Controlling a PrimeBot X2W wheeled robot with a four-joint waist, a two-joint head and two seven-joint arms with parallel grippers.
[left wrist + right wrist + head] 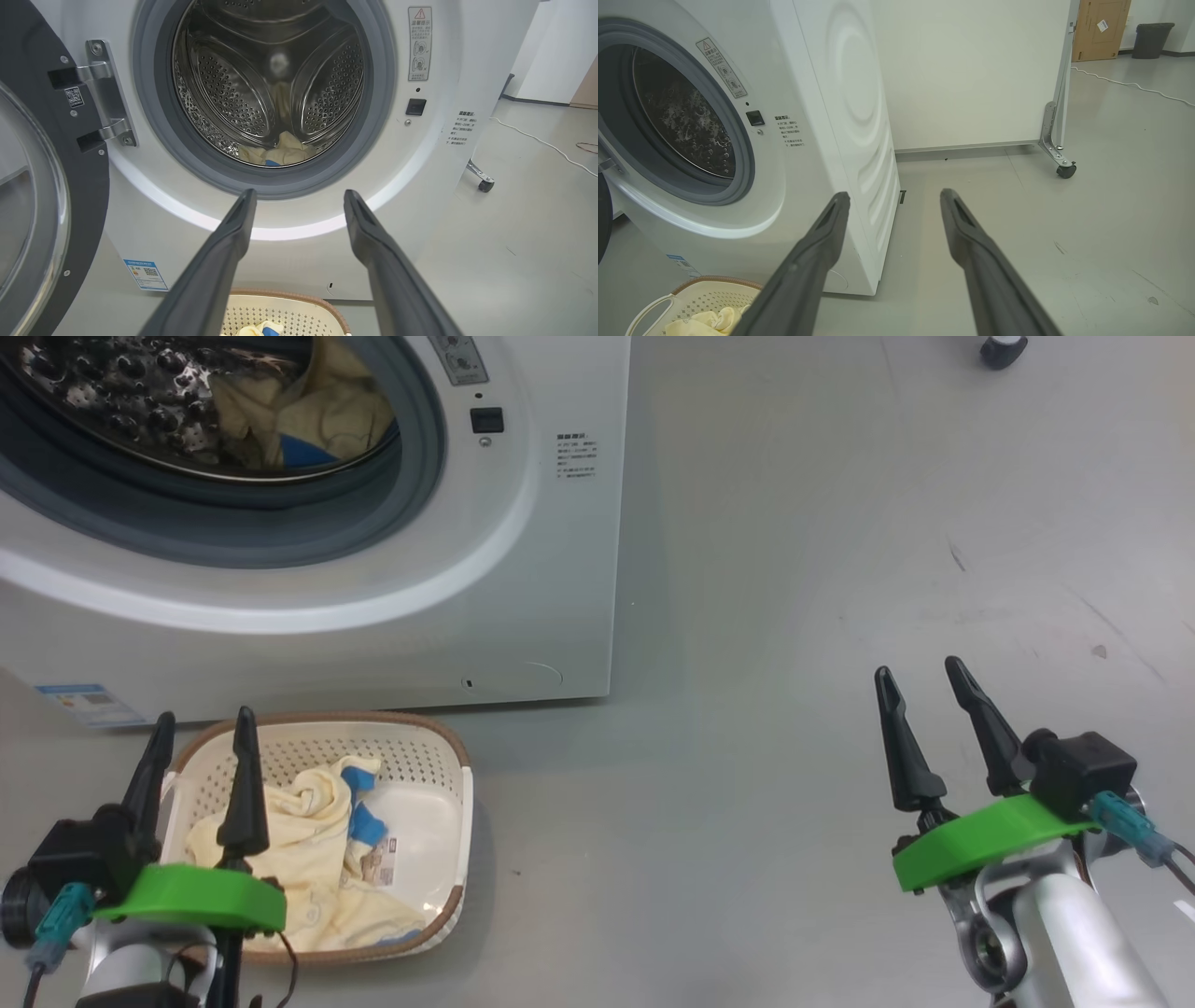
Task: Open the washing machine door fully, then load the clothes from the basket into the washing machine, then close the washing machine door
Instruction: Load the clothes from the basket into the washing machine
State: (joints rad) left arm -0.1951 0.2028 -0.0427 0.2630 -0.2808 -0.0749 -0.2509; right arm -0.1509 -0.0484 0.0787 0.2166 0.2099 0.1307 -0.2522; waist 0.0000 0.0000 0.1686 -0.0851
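Step judged: loading, partway done. The door is already swung open, part of the load is in the drum, and part is left in the basket.

- Far left: the washing machine door (pixel 32 196) is seen swung wide on its hinge, left of the opening, in the left wrist view.
- Lower left: the left gripper (pixel 205 714) is seen released, fingers spread, nothing held. It is placed over the near-left edge of the basket (pixel 411 747), apart from the fabric.
- The basket is set on the floor (pixel 794 616), just in front of the washing machine (pixel 523 569), below the opening.
- The clothes (pixel 299 840) are bunched in the left half of the basket. The right part of the basket's bottom is bared, and a label sticker (pixel 378 859) is exposed.
- Up left: a second bunch of the same yellow and blue fabric (pixel 317 415) is seen low in the drum (pixel 140 392).
- Lower right: the right gripper (pixel 918 667) is seen released and empty, well apart from the basket, over bare floor.

Next move, as judged: the left gripper must be lowered into the basket and closed on the bunch. The bunch must then be lifted clear of the rim and carried up and far into the drum. Trailing cloth could be snagged on the gasket.

Count: one washer, one door, one basket, two bunches of clothes, two grippers with two fingers each.
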